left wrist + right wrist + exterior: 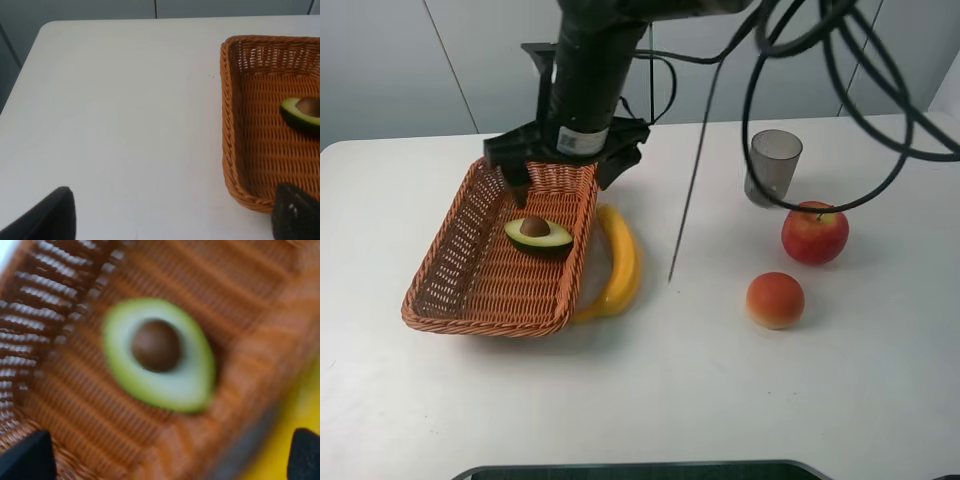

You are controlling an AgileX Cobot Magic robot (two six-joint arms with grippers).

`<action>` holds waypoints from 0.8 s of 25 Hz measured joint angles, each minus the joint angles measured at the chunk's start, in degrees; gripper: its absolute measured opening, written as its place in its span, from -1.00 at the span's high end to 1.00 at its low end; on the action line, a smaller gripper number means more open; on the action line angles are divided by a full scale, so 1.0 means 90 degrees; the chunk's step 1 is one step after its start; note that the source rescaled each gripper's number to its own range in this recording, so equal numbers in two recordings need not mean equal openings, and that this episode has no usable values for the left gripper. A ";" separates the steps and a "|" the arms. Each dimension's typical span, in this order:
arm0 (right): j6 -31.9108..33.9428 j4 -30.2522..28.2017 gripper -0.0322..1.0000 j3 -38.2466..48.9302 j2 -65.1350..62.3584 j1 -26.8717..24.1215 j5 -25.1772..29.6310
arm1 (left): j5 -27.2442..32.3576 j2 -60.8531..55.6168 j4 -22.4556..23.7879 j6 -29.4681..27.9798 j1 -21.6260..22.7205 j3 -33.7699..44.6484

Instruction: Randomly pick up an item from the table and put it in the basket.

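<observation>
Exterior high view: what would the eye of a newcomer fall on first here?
The orange-brown wicker basket on the left of the white table stands out first, with a halved avocado lying in it, pit up. The black right gripper hangs open above the basket's far end. A yellow banana lies along the basket's right side; a red apple and a peach sit further right.

Avocado (538, 236) inside basket (460, 270)

right arm (588, 60): black round tube | label (583, 140): white sticker, print unreadable | cables (747, 100): thick black loops, one thin strand | right pincer (570, 172): black, angular | left pincer fingers (295, 212): black, blunt, faintly speckled
</observation>
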 joint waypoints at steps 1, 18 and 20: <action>-0.0014 0.0000 -1.00 0.0309 -0.0192 -0.0122 -0.0034 | 0.0000 0.0000 0.0000 0.0000 0.0000 0.0000; -0.0104 -0.0111 -1.00 0.4103 -0.4309 -0.2803 -0.0248 | 0.0000 0.0000 0.0000 0.0000 0.0000 0.0000; -0.0104 -0.0222 -1.00 0.4438 -0.4782 -0.3212 -0.0185 | 0.0000 0.0000 0.0000 0.0000 0.0000 0.0000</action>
